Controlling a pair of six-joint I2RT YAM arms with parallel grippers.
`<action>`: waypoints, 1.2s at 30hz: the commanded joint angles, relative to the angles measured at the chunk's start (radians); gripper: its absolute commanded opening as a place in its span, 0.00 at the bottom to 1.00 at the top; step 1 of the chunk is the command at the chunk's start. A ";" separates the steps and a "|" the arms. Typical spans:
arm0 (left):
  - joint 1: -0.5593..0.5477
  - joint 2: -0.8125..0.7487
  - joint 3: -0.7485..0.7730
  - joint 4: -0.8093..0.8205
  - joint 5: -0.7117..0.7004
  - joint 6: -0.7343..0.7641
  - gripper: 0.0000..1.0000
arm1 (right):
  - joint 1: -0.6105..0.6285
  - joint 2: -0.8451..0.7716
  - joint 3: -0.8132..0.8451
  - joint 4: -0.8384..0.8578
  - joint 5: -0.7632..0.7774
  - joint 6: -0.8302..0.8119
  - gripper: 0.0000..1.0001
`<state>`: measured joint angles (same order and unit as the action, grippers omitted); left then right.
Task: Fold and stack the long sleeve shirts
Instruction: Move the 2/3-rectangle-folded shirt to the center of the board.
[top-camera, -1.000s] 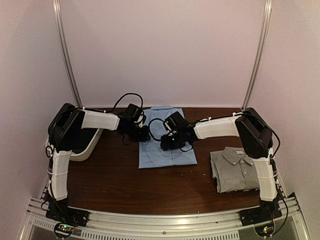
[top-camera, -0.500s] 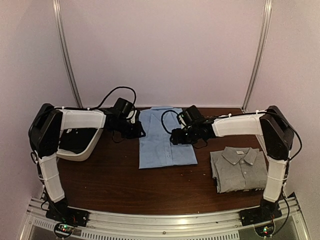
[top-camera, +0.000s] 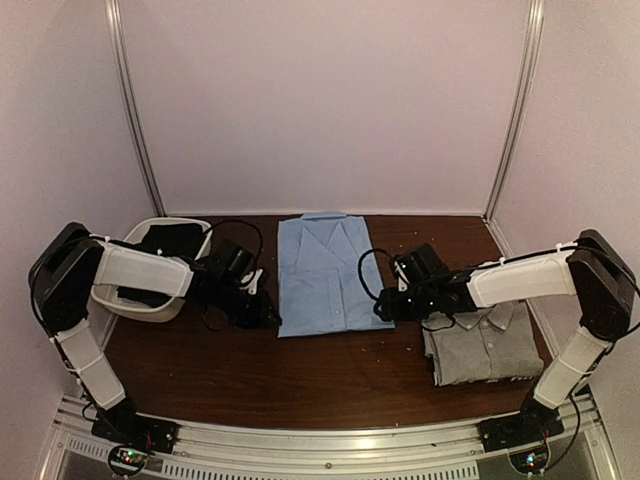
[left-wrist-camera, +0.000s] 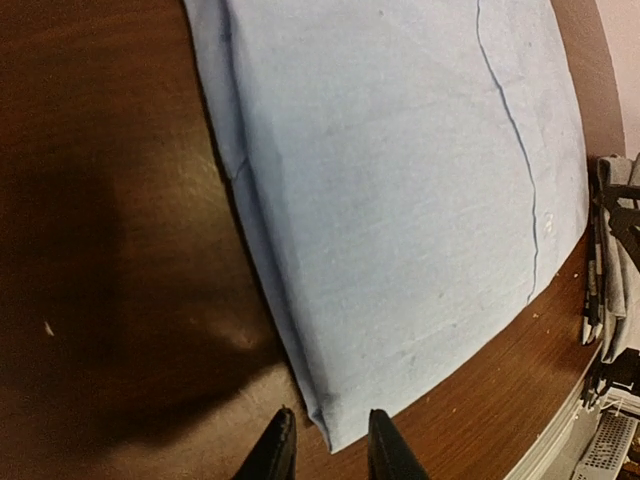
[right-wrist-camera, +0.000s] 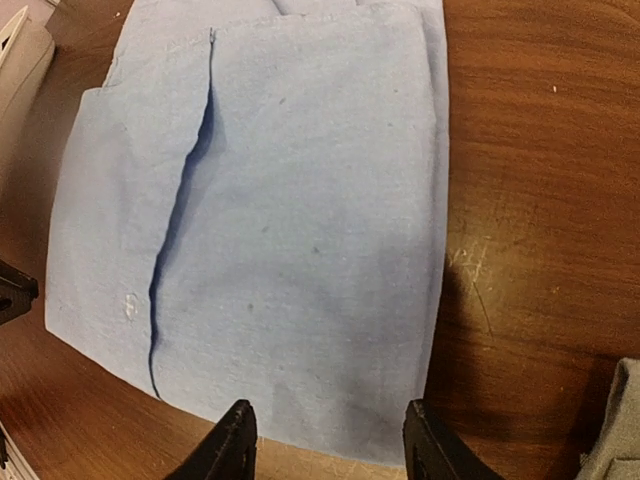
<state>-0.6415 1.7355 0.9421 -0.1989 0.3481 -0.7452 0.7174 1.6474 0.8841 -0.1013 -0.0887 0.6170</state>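
Note:
The light blue long sleeve shirt (top-camera: 325, 272) lies folded into a rectangle at the table's middle, collar at the far end. The grey shirt (top-camera: 480, 345) lies folded at the right. My left gripper (top-camera: 268, 315) is low at the blue shirt's near left corner. In the left wrist view its fingers stand slightly apart (left-wrist-camera: 330, 452), with the blue shirt's corner (left-wrist-camera: 335, 425) just ahead of the gap, not pinched. My right gripper (top-camera: 385, 308) is at the near right corner, half open, its fingertips straddling the blue shirt's near edge (right-wrist-camera: 330, 400). The grey shirt's edge (right-wrist-camera: 615, 430) shows at the right.
A white bin (top-camera: 150, 300) holding dark cloth (top-camera: 165, 240) stands at the left, behind my left arm. Pale walls close in the table on three sides. A metal rail (top-camera: 330, 445) runs along the near edge.
Both arms have drawn back from over the blue shirt's upper part to its near corners, and the shirt now lies uncovered. The right jaws have closed a little.

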 joint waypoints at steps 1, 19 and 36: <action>-0.037 -0.037 -0.036 0.078 0.023 -0.061 0.26 | -0.009 -0.062 -0.047 0.019 0.026 0.010 0.51; -0.083 -0.021 -0.072 0.061 -0.061 -0.131 0.27 | -0.043 -0.031 -0.128 0.059 -0.025 0.004 0.41; -0.092 0.017 -0.084 0.082 -0.060 -0.154 0.23 | -0.042 0.014 -0.163 0.130 -0.118 0.032 0.34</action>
<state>-0.7258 1.7336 0.8715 -0.1535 0.2947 -0.8875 0.6773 1.6421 0.7391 -0.0135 -0.1726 0.6346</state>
